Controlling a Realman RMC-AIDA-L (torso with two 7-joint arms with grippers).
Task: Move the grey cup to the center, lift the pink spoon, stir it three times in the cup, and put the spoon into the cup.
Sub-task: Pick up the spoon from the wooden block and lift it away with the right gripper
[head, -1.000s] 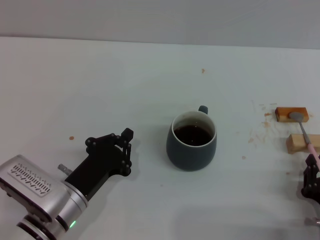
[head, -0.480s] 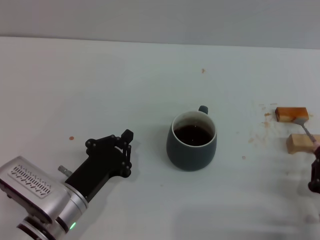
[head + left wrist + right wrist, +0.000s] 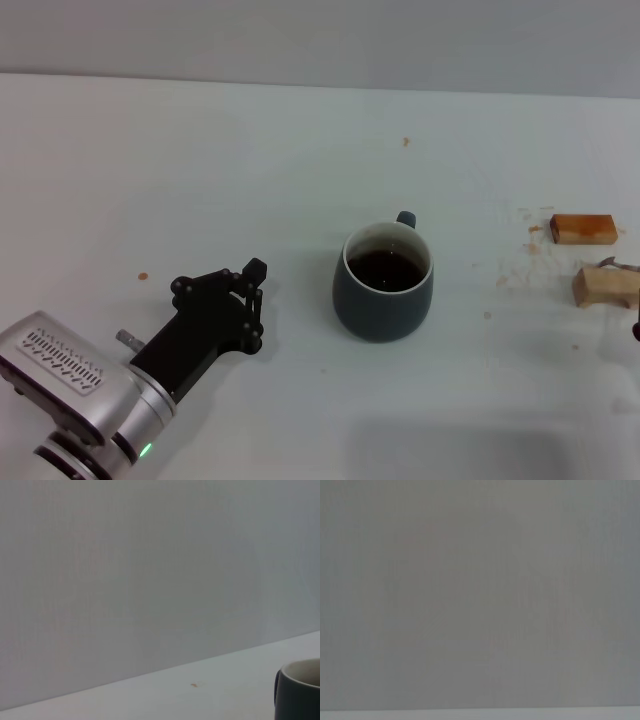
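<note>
The grey cup [image 3: 383, 290] stands mid-table with dark brown liquid inside and its handle pointing away from me. It also shows at the edge of the left wrist view [image 3: 299, 692]. My left gripper [image 3: 257, 306] rests low on the table just left of the cup, shut and empty. Of the pink spoon, only the grey metal bowl [image 3: 609, 263] shows, raised just over the tan block at the right edge. Its pink handle runs out of view. My right gripper [image 3: 636, 330] is a dark sliver at the right edge and holds the spoon.
An orange-brown wooden block [image 3: 582, 229] and a tan wooden block [image 3: 604, 288] lie at the far right, with brown stains [image 3: 520, 262] on the table beside them. The right wrist view shows only a grey wall.
The spoon's bowl has come off the orange-brown block and moved right and toward me with the right gripper, which has slid almost out of view. The cup and left arm have not moved.
</note>
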